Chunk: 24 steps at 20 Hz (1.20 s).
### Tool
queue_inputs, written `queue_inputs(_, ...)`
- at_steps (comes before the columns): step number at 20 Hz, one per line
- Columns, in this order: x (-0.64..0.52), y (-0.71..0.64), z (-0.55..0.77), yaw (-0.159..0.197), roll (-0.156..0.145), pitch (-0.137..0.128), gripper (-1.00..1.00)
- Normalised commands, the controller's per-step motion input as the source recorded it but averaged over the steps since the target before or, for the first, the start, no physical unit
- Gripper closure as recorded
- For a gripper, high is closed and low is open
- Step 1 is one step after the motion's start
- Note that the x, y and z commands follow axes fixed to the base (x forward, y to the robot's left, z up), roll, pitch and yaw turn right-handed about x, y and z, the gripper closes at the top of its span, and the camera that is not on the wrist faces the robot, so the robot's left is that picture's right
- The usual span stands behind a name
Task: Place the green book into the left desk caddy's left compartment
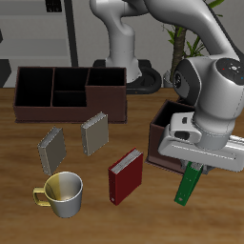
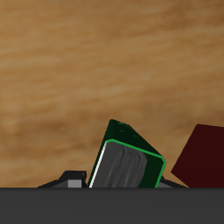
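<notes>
The gripper is clamped on the green book, a thin glossy hardcover hanging tilted at lower right of the frame, its top hidden behind the bulky white arm. The arm also covers most of the dark brown caddy behind it. In the wrist view the book shows white page edges above grainy wood table.

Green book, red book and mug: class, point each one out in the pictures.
green book (image 1: pixel 188 185): exterior view, lower cover below the end effector.
red book (image 1: pixel 125 176): exterior view, front cover.
mug (image 1: pixel 65 193): exterior view, outer wall.
</notes>
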Motion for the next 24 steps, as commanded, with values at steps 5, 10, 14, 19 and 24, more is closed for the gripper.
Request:
queue_inputs(5,-0.56,-0.28,1.01,0.014,-0.077,-0.102,1.00)
queue_inputs(10,-0.53,-0.25,0.68,-0.012,-0.079,-0.071,1.00)
queue_inputs(14,-0.46,-0.15,0.42,-0.007,-0.059,-0.037,1.00)
queue_inputs(19,-0.52,-0.03,0.44,-0.032,-0.040,-0.049,1.00)
queue_inputs(24,-0.62,0.12,0.33,0.004,-0.017,-0.044,1.00)
